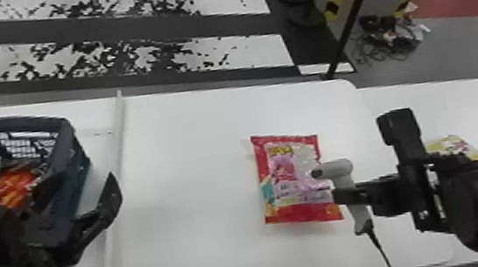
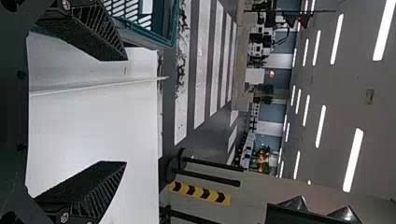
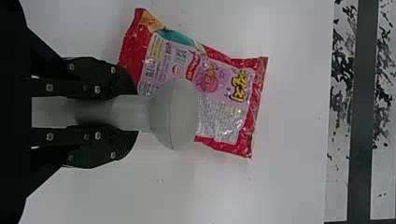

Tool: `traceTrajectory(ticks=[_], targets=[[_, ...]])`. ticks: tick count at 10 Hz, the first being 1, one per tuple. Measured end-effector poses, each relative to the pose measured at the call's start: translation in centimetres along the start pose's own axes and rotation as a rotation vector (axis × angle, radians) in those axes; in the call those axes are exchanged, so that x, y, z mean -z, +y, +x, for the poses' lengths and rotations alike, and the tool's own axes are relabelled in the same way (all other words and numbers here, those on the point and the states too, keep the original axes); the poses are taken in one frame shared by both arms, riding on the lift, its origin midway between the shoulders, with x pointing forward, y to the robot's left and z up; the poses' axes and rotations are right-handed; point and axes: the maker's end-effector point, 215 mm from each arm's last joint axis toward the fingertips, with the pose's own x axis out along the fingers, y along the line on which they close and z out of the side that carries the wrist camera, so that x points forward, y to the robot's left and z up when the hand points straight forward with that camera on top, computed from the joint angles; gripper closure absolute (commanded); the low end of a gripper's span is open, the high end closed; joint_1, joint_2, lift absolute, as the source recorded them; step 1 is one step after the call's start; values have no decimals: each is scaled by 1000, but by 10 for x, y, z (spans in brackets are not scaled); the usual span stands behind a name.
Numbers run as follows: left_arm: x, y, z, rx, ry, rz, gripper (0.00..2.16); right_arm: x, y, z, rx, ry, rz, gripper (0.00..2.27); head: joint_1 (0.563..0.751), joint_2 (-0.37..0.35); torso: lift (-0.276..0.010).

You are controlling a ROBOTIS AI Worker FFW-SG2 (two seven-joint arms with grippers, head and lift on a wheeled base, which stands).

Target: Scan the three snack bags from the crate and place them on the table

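Snack bag (image 1: 291, 181) flat toward right edge of worktop (image 1: 183, 151), apparently code side up for scanner (image 1: 353, 206) clamped in right gripper (image 3: 130, 112), left gripper (image 2: 125, 111) spread wide near far-left-corner crate (image 1: 70, 135), likely for fetching more.

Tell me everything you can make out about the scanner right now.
The scanner is light grey, smooth and plastic-looking, with a rounded head, a dark tip on its narrow front end, a slimmer handle and a dark cable trailing from the handle's lower end. The right gripper holds it by the handle, a finger on either side. Its front end points to the robot's left, overlapping the red snack bag's right side in the head view; whether they touch is unclear.
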Motion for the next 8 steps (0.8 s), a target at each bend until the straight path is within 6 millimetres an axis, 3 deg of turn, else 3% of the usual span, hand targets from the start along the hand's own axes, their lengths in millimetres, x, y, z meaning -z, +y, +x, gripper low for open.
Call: traceTrajectory(ticks=[3,5,8], targets=[[-1,0,0,1,-8,-8,83,2,48,7,-61,20,-62,2253,695,-68,-62],[-6,1,0,1,-24,-9,83,1,62,17,-64,37,-94,2253,695,-36,-62],[-6,1,-1,4,-31,-14,83,5,67,37,-58,77,-106,2256,695,-25,-62]])
